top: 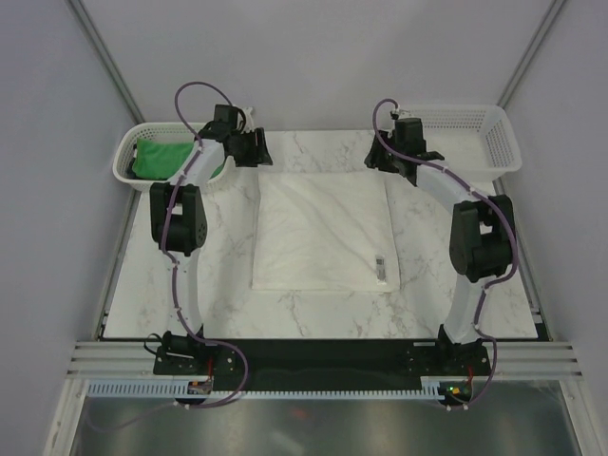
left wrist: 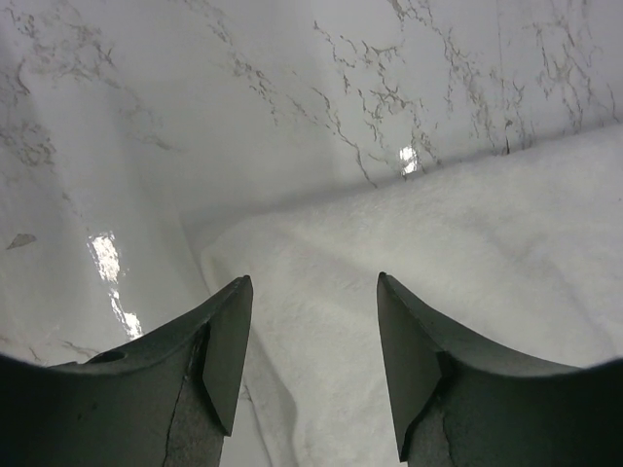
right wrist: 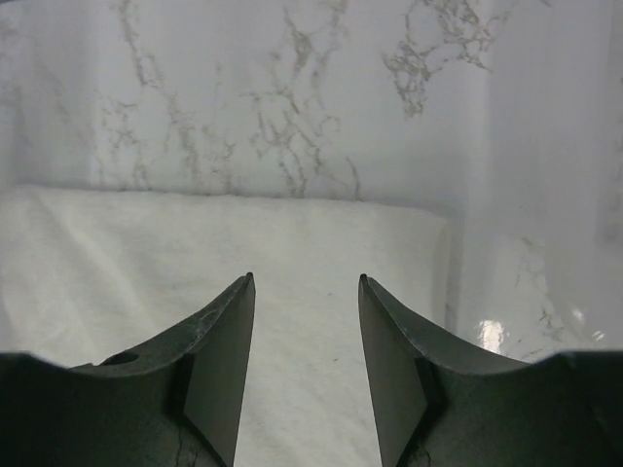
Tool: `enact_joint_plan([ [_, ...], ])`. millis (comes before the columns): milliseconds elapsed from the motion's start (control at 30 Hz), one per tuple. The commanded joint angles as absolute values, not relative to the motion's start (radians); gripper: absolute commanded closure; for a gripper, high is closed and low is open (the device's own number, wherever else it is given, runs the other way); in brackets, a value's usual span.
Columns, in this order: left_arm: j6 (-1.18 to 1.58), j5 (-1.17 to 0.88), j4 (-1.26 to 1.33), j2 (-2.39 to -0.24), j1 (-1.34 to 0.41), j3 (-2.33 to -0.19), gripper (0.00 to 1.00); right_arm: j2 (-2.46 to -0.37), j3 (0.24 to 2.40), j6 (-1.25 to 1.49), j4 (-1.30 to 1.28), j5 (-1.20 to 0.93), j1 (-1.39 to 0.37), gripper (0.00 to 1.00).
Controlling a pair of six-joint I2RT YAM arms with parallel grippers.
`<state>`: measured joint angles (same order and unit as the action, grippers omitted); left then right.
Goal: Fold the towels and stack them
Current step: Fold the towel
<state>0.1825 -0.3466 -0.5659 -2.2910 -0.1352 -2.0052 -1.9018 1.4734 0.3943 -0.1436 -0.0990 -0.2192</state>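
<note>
A white towel (top: 323, 233) lies spread flat in the middle of the marble table, a small tag (top: 380, 269) near its front right corner. A green towel (top: 157, 157) sits in the white basket (top: 128, 152) at the back left. My left gripper (top: 258, 147) hovers at the white towel's back left corner. In the left wrist view it (left wrist: 313, 280) is open, with the white towel (left wrist: 438, 253) below and nothing between its fingers. My right gripper (top: 375, 157) hovers at the back right corner. In the right wrist view it (right wrist: 307, 277) is open over the white towel (right wrist: 195, 243).
A second white mesh basket (top: 475, 133) stands at the back right with nothing showing in it. Grey walls close in the table at the back and sides. Bare marble (top: 218, 294) surrounds the towel.
</note>
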Motion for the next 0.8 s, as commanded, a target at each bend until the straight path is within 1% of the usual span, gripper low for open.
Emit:
enact_joint_plan([
  [0,0.103,-0.37,-0.543,-2.278,-0.13,-2.013,0.38,-1.998,1.569,0.244,-0.216,-0.063,-0.203,0.45],
  [167,0.068,-0.37,-0.541,-2.313,-0.13,-2.014,0.41,-2.075,1.617,0.149,-0.225,-0.038,-0.193,0.45],
  [333,0.017,-0.362,-0.541,-2.324,-0.129,-1.99,0.4,-2.094,1.615,0.085,-0.218,-0.006,-0.176,0.43],
  [467,-0.046,-0.386,-0.54,-2.327,-0.121,-1.977,0.39,-2.106,1.599,0.04,-0.186,-0.073,-0.158,0.39],
  [567,-0.067,-0.432,-0.543,-2.339,-0.104,-1.979,0.39,-2.111,1.591,0.019,-0.172,-0.139,-0.14,0.38],
  [700,-0.077,-0.442,-0.543,-2.348,-0.092,-1.974,0.39,-2.126,1.595,0.014,-0.169,-0.147,-0.124,0.39],
  [767,-0.093,-0.478,-0.545,-2.358,-0.091,-1.971,0.39,-2.138,1.595,0.009,-0.163,-0.158,-0.12,0.39],
])
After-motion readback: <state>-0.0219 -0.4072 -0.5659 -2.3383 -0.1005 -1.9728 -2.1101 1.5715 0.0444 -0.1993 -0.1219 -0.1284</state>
